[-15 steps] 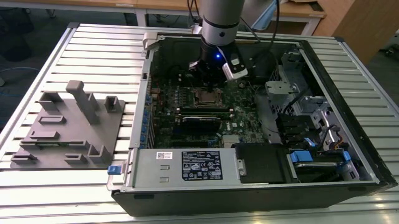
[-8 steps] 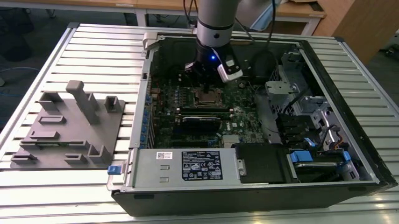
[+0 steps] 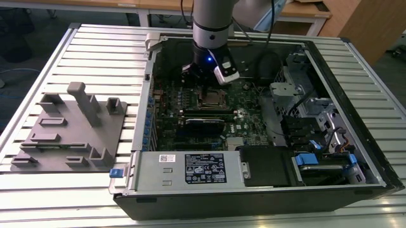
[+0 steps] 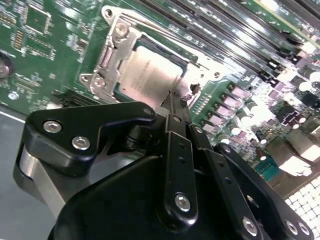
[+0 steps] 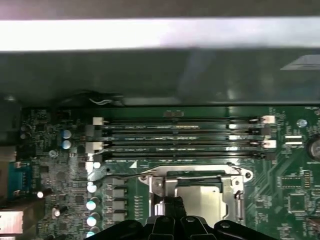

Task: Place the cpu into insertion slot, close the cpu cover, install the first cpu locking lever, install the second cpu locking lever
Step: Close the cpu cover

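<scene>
Inside the open computer case, my gripper hangs low over the green circuit board. The cpu, with its dull silver top, lies flat in the insertion slot. The cpu cover, a silver frame, lies down around it. My gripper is shut, its black fingertips pressed together right at one edge of the socket. Whether the tips touch the metal I cannot tell. A thin wire lever runs along the board beside the socket.
Long black memory slots run next to the socket. Cables and a metal drive cage fill the case at the exterior view's right. A power supply sits at the case's near side. A grey fixture plate with upright pegs stands on the slatted table.
</scene>
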`<state>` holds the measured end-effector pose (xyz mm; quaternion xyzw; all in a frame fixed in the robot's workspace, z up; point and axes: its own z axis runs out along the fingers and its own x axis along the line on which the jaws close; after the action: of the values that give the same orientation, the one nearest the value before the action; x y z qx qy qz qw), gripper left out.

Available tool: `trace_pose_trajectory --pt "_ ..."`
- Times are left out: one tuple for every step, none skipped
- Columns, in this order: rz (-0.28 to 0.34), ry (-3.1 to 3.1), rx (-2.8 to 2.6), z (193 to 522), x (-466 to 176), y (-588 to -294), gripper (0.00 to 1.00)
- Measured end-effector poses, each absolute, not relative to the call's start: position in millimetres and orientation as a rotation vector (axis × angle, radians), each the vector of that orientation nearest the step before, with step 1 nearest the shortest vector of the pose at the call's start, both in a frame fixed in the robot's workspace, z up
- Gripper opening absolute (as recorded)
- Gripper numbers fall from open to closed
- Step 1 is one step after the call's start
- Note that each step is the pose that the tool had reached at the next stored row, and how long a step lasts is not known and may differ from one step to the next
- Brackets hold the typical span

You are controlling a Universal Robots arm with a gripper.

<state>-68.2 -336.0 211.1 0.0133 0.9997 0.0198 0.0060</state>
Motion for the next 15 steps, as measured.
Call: trace_pose_trajectory --pt "0.062 3.128 0.042 210.6 -69.6 -336.2 0.10" --pt "0.062 3.128 0.042 210.4 -70.5 -336.7 0.10" --pt "0.062 3.128 0.042 210.1 -70.7 -337.3 0.10" --pt "0.062 3.128 0.041 210.0 -70.8 -338.1 0.10" --pt "0.062 3.128 0.042 209.7 -70.8 -339.1 0.10" --pt "0.062 3.128 0.042 208.9 -71.0 -339.6 0.10" --pt "0.062 3.128 0.042 207.7 -71.5 -340.0 0.10" --pt "0.062 3.128 0.042 206.5 -72.0 -340.2 0.10" --pt "0.062 3.128 0.042 205.9 -72.7 -340.4 0.10" --pt "0.062 3.128 0.042 205.7 -73.4 -340.4 0.10" --pt "0.062 3.128 0.042 205.6 -73.7 -340.3 0.10" --pt "0.062 3.128 0.042 205.4 -74.1 -340.4 0.10" --pt "0.062 3.128 0.042 204.8 -74.5 -340.3 0.10" --pt "0.062 3.128 0.042 203.9 -74.7 -340.3 0.10" --pt "0.062 3.128 0.042 202.8 -74.8 -340.3 0.10"
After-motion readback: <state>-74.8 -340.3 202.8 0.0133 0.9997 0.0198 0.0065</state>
